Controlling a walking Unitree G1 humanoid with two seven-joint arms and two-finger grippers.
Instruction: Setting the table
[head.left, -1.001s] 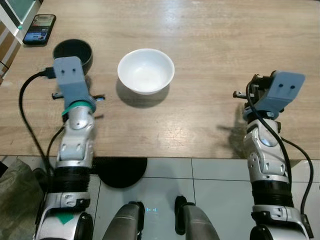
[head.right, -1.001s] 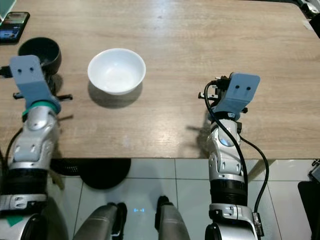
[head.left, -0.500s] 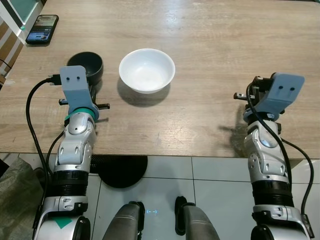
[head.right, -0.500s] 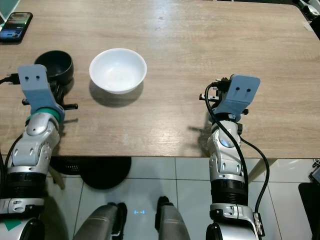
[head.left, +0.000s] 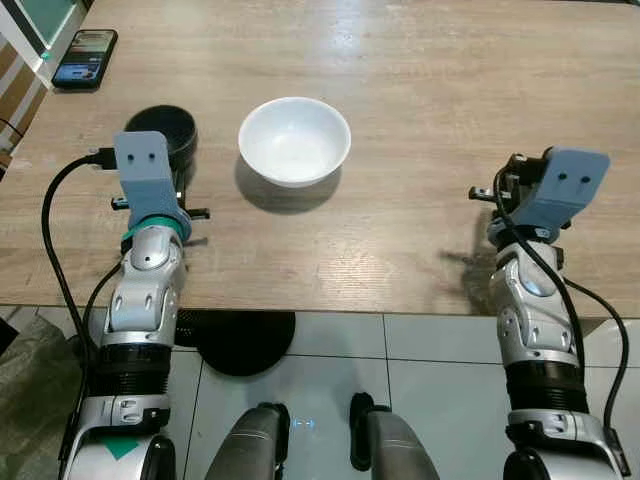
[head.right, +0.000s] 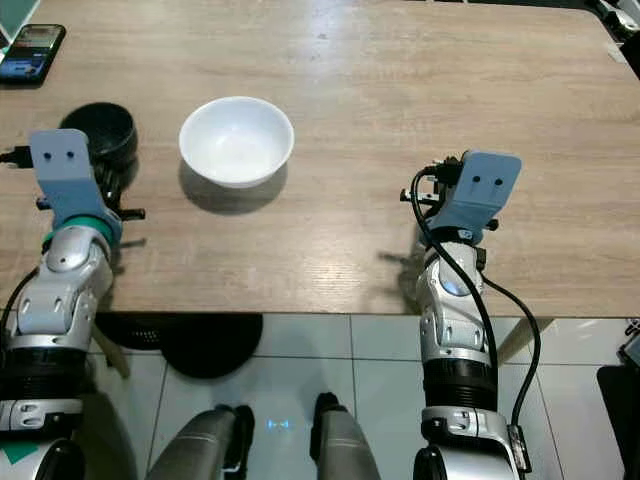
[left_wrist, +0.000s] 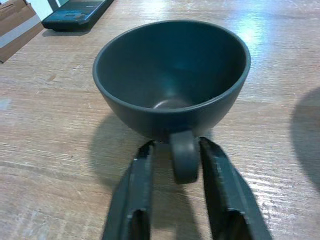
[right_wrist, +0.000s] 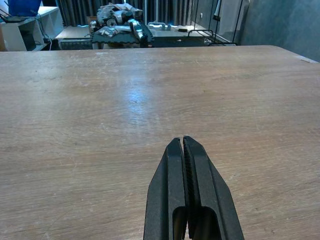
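Left gripper sits low over the wooden table, its two black fingers spread apart with the handle of the dark cup standing between them. The fingers flank that handle closely, but they are not closed on it; whether a pad touches it I cannot tell. The cup stands upright on the table's left part, about midway between the front and far edges, with the white bowl just beside it toward the middle, the two apart. Beyond the cup, at the far left corner, lies a phone, well clear of it.

Over on the other side, the right gripper has its fingers pressed flat together, holding nothing, hovering by the table's front edge on the right. Ahead of it runs a broad open stretch of bare wood to the far edge.

The surface is pale grained wood with a soft sheen of light. Below the front edge, light floor tiles and a dark round base under the table. Past the far edge, shelves and dark curtains.
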